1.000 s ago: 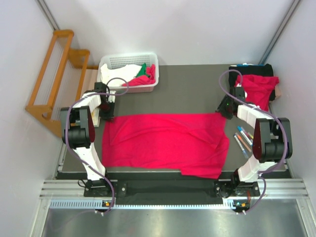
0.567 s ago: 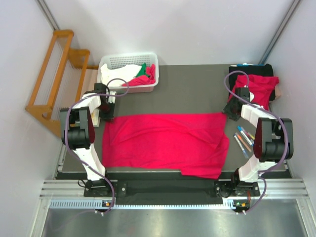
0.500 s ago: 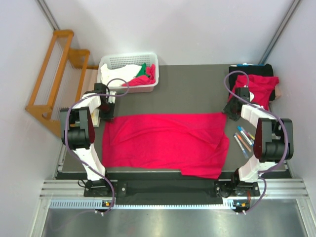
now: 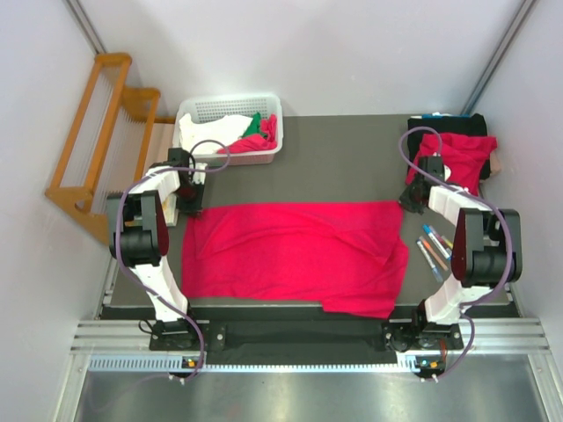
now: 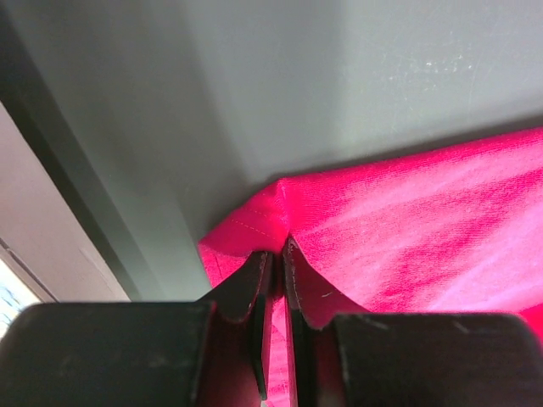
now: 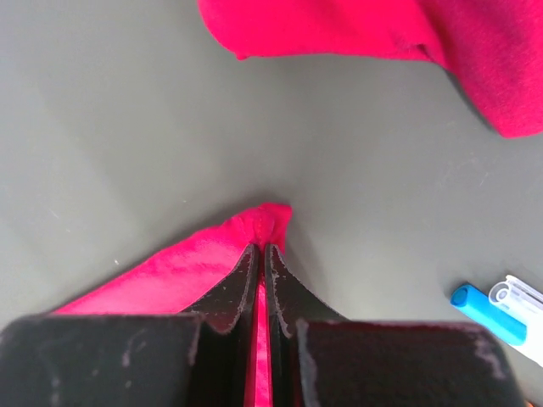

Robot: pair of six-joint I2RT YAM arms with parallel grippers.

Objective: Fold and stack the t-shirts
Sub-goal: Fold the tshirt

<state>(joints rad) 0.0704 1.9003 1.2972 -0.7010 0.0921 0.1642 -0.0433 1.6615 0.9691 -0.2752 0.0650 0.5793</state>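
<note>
A crimson t-shirt (image 4: 295,255) lies spread across the middle of the dark table (image 4: 339,163). My left gripper (image 4: 193,208) sits at its far left corner, shut on the cloth; the wrist view shows the red corner (image 5: 254,229) pinched between the black fingers (image 5: 242,288). At the far right corner my right gripper (image 4: 407,199) is shut on the shirt too, a red tip (image 6: 267,222) poking out past its fingertips (image 6: 280,284). Another red t-shirt (image 4: 462,156) lies bunched at the back right, seen also as t-shirt folds (image 6: 356,30) in the right wrist view.
A white basket (image 4: 230,110) with white, green and red cloths stands at the back left. Several markers (image 4: 433,248) lie by the right arm, one blue marker (image 6: 488,309) close to the right gripper. A wooden rack (image 4: 92,132) stands off the table's left edge.
My right gripper moved outward to the shirt's far right corner and closed on it. The left gripper has kept its hold on the left corner.
</note>
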